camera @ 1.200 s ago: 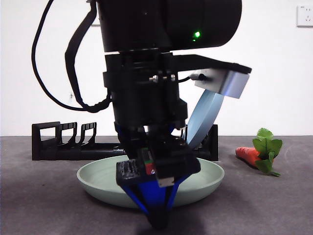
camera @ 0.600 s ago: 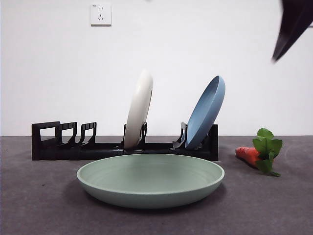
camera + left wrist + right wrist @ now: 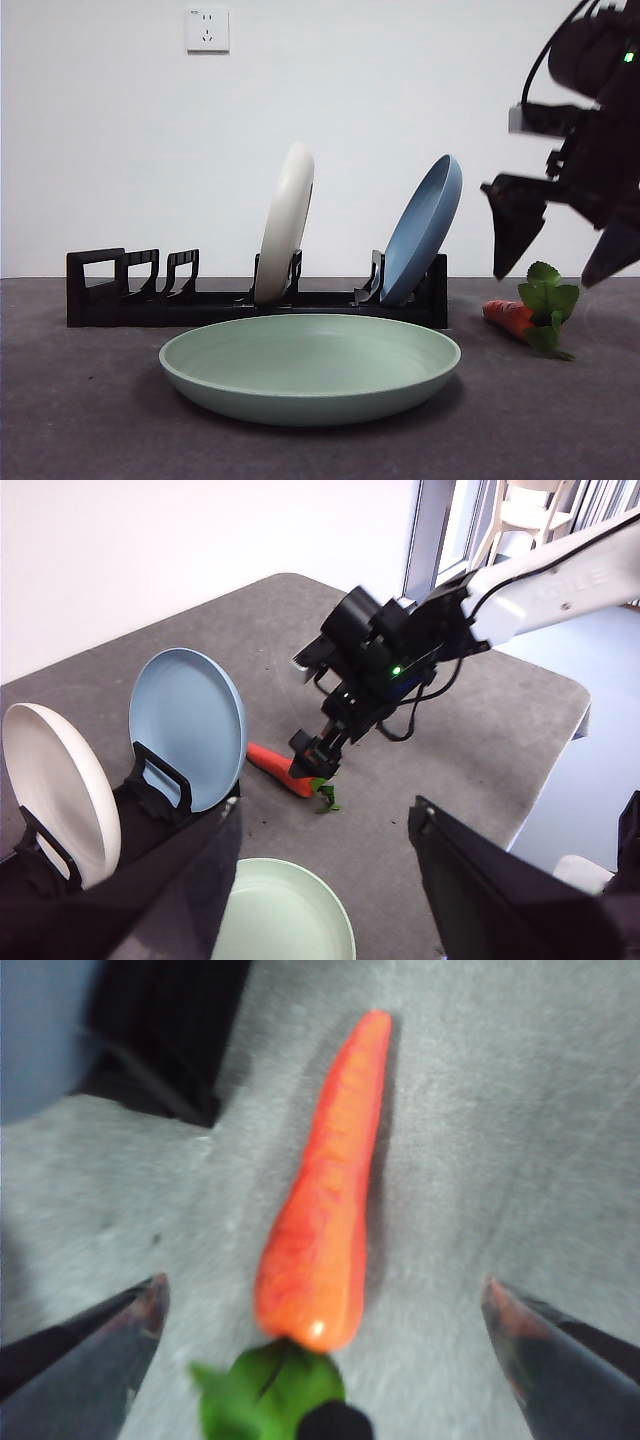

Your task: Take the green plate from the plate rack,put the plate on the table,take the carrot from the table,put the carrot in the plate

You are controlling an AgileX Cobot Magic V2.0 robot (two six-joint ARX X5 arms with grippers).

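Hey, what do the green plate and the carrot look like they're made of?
The green plate looks like matte plastic or a fibre composite: even sage colour, no glaze shine, faint rings inside. The carrot looks like smooth moulded plastic, a toy: uniform orange skin with a soft sheen. Its leaves look like thin plastic or fabric; that cannot be settled from here.

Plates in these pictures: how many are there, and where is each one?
3. The green plate lies flat on the table. The cream-white plate and the blue plate stand in the plate rack.
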